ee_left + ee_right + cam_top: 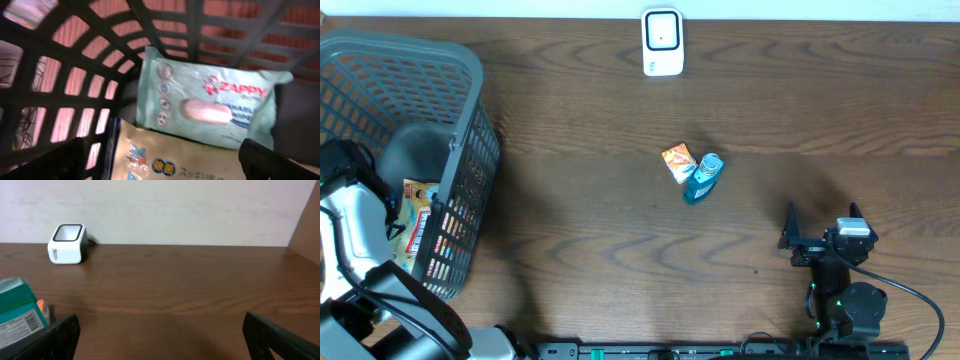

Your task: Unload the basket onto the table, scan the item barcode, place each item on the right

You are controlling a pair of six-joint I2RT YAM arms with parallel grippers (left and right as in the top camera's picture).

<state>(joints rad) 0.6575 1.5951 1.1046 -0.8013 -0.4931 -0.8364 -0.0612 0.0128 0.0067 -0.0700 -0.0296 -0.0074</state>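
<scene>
The brown wood-grain table (pixel 620 250) fills the overhead view and meets a pale wall (pixel 175 210) at its far edge. A dark grey lattice basket (pixel 470 140) stands at the table's left end, and the left arm reaches down into it. The right arm sits at the near right edge, where the right gripper (pixel 822 222) hangs above bare wood, well apart from every object. In the right wrist view its two dark fingers (pixel 55 340) stand wide apart at the lower corners with nothing between them. The left gripper (pixel 160 150) is inside the basket, and its fingers (pixel 280 160) are likewise spread wide and hold nothing. Beneath them lie two flat packs. One is a pale green wipes pack (pixel 210 100) printed "ZAPPY", resting against the basket's wall. The other is a cream pack (pixel 165 162) with blue and yellow print, which overlaps the near edge of the wipes pack. The white barcode scanner (pixel 662 42) stands upright at the far middle of the table, close to the wall, its dark window facing up. Two small items lie together near the table's centre, well apart from both the scanner and the basket. One is a teal item (pixel 703 178), whose white barcode label shows at the left edge of the right wrist view. The other is an orange box (pixel 678 162), which touches its left side.
</scene>
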